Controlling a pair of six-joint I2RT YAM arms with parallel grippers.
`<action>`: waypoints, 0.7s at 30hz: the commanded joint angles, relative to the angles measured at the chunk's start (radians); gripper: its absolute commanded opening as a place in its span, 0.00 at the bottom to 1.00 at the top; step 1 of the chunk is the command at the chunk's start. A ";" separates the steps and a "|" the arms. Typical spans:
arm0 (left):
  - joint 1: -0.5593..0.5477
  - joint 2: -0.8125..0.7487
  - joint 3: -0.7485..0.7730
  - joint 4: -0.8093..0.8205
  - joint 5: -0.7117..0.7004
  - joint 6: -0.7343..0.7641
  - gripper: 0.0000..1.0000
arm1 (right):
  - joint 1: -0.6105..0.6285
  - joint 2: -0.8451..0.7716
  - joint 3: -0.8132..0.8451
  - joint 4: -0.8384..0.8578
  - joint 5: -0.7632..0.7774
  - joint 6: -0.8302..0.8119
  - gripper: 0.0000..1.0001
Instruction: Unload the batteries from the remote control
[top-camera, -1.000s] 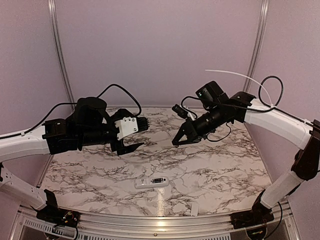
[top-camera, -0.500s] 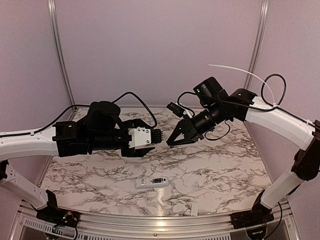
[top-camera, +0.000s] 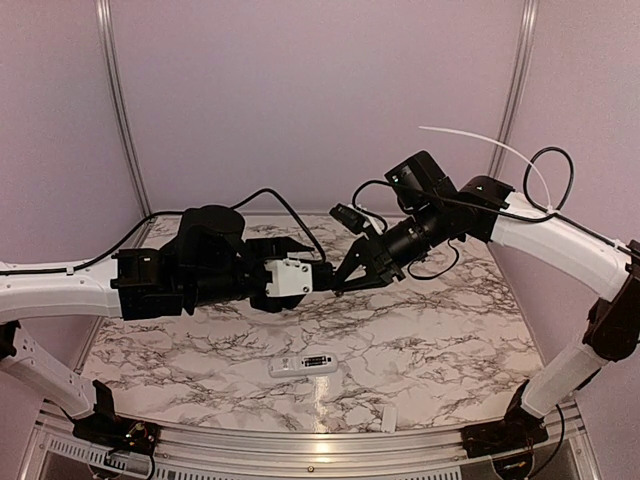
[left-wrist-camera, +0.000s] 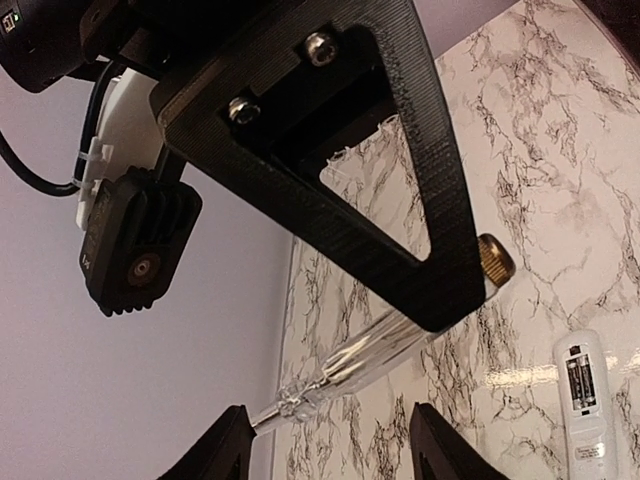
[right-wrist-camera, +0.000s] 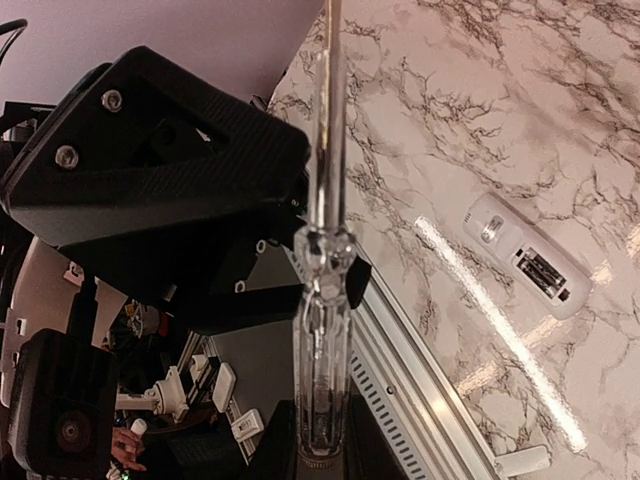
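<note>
Remote control lies back-up on the counter, compartment open, both batteries seated inside; none removed. Above the remote control, right gripper clenches a screwdriver. Left gripper is released beside its shaft.

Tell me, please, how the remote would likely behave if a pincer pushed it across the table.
The remote lies flat on the glossy table, so it would probably slide rather than roll. It looks small and plastic, so likely light. Its batteries sit uncovered, facing up, and might jolt loose.
</note>
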 joint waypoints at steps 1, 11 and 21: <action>-0.006 0.026 -0.011 0.035 -0.023 0.053 0.56 | 0.030 -0.002 0.039 -0.015 -0.039 -0.001 0.00; -0.006 0.011 -0.018 0.068 -0.041 0.095 0.69 | 0.040 0.012 0.035 -0.039 -0.029 0.003 0.00; -0.006 0.000 -0.056 0.027 -0.060 0.156 0.50 | 0.041 0.011 0.049 -0.047 -0.054 0.005 0.00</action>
